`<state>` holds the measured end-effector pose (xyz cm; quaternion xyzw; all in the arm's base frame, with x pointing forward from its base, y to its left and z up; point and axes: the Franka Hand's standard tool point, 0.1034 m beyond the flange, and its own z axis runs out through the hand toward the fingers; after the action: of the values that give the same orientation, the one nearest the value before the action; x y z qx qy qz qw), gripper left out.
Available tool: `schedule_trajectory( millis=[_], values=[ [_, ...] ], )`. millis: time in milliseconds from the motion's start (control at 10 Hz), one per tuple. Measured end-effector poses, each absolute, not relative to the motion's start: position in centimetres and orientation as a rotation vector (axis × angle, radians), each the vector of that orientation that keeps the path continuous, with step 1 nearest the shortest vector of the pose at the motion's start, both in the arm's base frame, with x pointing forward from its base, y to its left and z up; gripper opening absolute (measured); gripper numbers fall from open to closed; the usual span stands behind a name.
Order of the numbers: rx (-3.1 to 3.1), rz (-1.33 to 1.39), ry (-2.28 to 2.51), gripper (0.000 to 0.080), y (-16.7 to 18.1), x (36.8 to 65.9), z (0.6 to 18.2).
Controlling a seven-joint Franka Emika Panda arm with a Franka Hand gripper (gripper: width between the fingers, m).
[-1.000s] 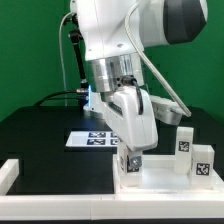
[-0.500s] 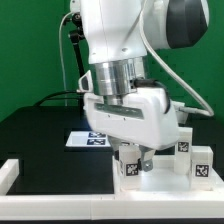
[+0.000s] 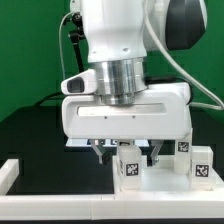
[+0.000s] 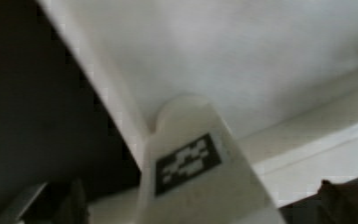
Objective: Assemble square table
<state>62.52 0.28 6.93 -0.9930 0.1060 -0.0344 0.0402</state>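
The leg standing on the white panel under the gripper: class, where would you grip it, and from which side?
Grip the leg near its upper end, coming straight down from above. It stands upright on the panel, so its side faces are free for the fingers. The open gripper already hangs over it, straddling its top.

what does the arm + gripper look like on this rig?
White glossy arm with a dark grey joint cap at the exterior view's upper right. A ribbed silver-grey wrist collar sits above the wide white boxy gripper, which has short grey fingers. A light grey cable loops alongside.
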Motion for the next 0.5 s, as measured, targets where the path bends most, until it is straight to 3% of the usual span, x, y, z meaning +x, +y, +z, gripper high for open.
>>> schedule_trajectory(
  millis=[300, 400, 500],
  values=[
    [-3.058, -0.119, 0.217, 0.0649, 0.25, 62.52, 6.87],
    [-3.055, -0.118, 0.238, 0.0535, 0.26, 62.52, 6.86],
    [-3.033, -0.112, 0.397, 0.0535, 0.32, 62.51, 6.84]
  ],
)
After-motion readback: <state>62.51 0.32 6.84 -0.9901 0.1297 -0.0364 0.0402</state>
